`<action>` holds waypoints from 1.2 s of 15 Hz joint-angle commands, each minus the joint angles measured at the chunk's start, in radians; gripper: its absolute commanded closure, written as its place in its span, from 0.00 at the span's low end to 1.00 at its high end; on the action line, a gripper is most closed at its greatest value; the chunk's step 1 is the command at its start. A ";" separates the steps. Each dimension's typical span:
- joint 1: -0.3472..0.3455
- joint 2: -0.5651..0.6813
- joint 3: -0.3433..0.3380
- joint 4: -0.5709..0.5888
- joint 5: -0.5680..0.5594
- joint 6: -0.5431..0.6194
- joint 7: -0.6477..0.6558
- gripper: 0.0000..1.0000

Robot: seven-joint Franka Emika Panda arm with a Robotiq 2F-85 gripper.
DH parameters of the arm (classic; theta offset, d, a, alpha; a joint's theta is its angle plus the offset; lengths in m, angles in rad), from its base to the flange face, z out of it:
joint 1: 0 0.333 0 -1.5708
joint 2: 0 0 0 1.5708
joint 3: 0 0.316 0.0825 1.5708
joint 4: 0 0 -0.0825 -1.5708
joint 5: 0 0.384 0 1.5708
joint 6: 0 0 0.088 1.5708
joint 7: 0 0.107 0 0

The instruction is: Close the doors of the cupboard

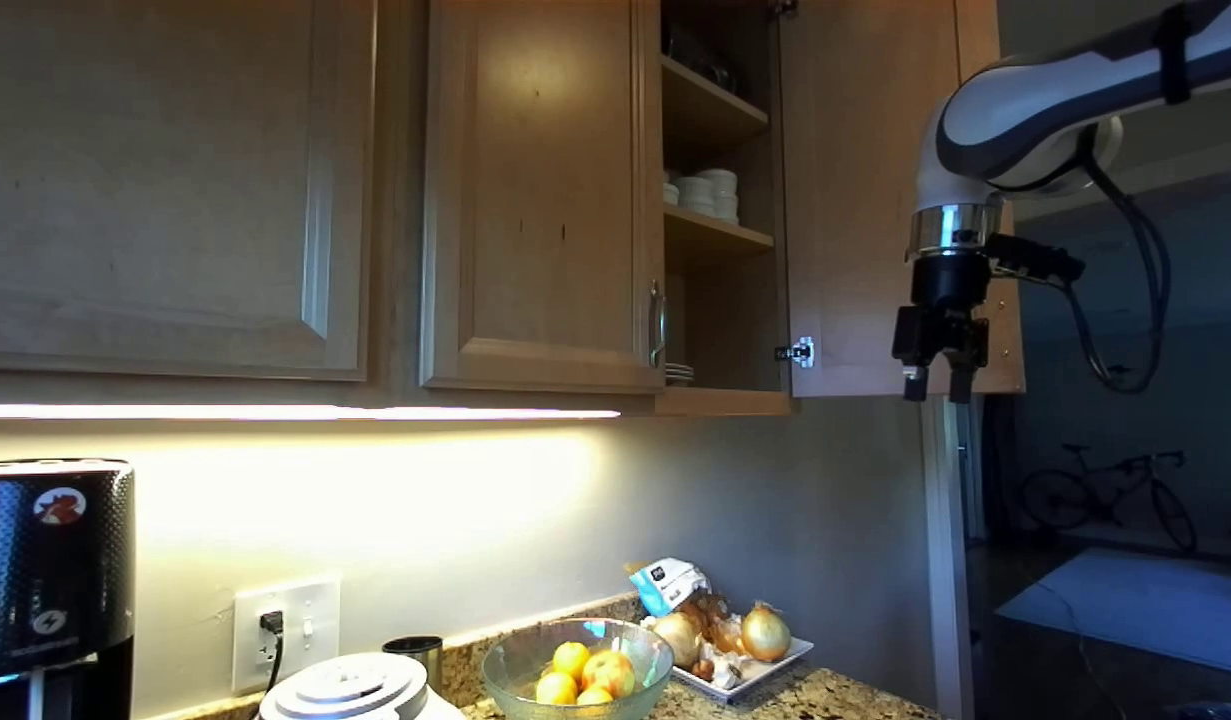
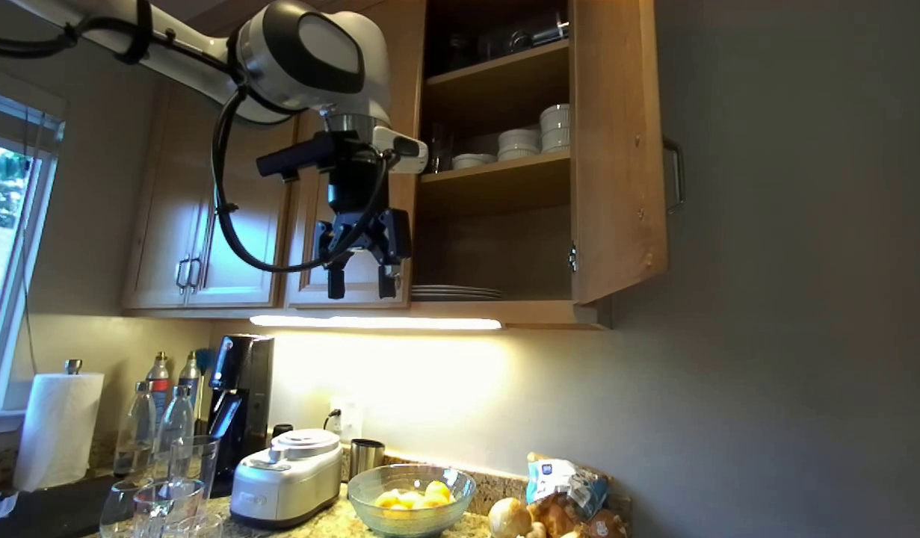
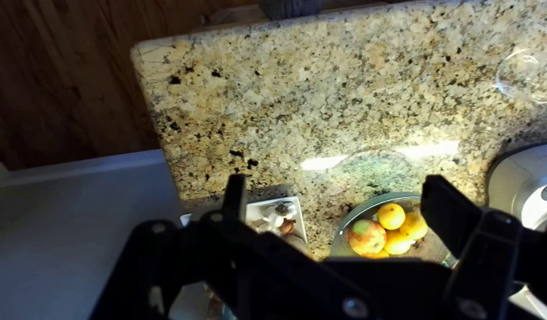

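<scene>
The gripper hangs by the cupboard, jaws well parted and holding nothing (free, I'd guess, for pushing), since one door stands swung wide while the other door looks closed from here.

My gripper points straight down, jaws apart, partly hiding the closed door in an exterior view; other door of cupboard stands wide open. White dishes on mid shelf, plates down at btm. Below, on counter: glass bowl w/ yellow fruit, onion nearby.
</scene>
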 commanded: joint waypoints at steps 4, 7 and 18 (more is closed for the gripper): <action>-0.072 -0.038 -0.086 0.019 -0.145 0.075 -0.110 0.00; -0.088 -0.060 -0.134 0.009 -0.195 0.209 -0.190 0.00; -0.160 -0.003 -0.246 0.122 -0.235 0.314 -0.250 0.00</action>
